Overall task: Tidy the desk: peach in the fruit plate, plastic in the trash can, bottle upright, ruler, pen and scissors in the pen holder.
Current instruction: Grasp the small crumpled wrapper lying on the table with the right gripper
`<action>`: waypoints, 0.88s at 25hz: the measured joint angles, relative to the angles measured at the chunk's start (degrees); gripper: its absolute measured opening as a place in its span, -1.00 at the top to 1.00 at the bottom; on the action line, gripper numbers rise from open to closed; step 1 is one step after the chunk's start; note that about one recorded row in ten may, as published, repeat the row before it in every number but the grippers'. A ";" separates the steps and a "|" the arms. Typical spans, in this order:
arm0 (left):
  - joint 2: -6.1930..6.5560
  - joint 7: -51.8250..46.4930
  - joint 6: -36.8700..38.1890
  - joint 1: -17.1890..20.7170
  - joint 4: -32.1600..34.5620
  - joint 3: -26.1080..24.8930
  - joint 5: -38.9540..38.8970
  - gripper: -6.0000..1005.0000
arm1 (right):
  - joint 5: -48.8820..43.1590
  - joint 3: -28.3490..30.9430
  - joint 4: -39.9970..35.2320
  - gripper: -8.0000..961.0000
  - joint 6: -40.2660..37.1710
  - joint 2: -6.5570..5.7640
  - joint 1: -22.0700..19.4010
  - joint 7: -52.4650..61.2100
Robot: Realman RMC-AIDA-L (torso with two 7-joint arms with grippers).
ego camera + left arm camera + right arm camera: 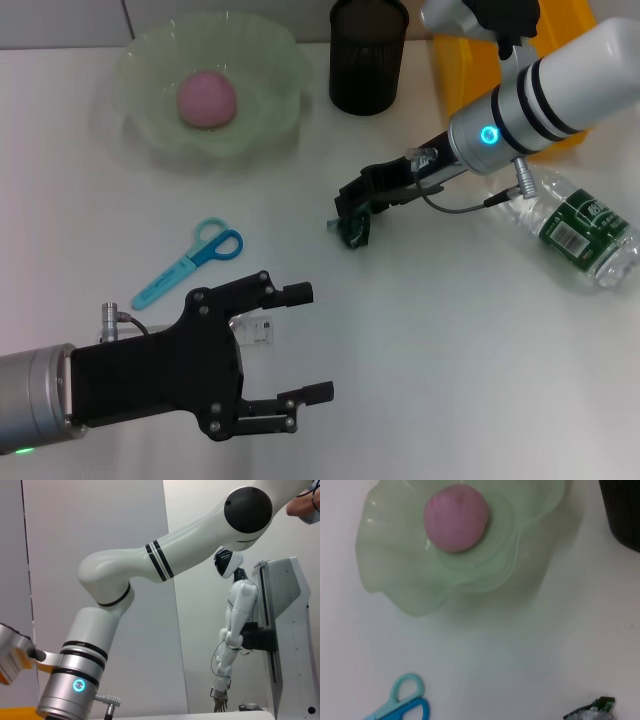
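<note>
The pink peach (207,98) (456,518) lies in the green fruit plate (270,60) (395,580). Blue scissors (190,262) (402,707) lie flat on the white desk. A crumpled dark green plastic (355,233) (592,711) sits right at the tip of my right gripper (352,205), mid-desk. The clear bottle (580,228) lies on its side at the right. At the back stand the black pen holder (368,55) and the yellow trash can (462,75). My left gripper (310,343) hovers open at the front left. The ruler lies partly hidden under it; the pen is out of view.
The end of the clear ruler lies on the desk beside my left gripper's palm. My right arm (560,85) reaches in from the back right, over the trash can and the bottle's neck. The left wrist view shows only that arm (150,565) and the room behind.
</note>
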 joint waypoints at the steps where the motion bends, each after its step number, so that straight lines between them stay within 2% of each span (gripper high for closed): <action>1: 0.00 0.00 0.00 -0.02 0.00 0.00 -0.02 -0.50 | 0.00 0.00 0.06 -0.13 -0.01 0.00 0.00 0.00; 18: -0.09 0.00 -0.01 -0.18 0.00 0.00 -0.08 -0.49 | 0.00 -0.53 0.40 -0.11 0.78 0.06 0.18 -0.73; 22: -0.09 0.00 -0.09 -0.08 0.00 0.00 -0.08 -0.48 | 0.00 -0.53 0.57 0.08 1.26 0.08 0.18 -0.92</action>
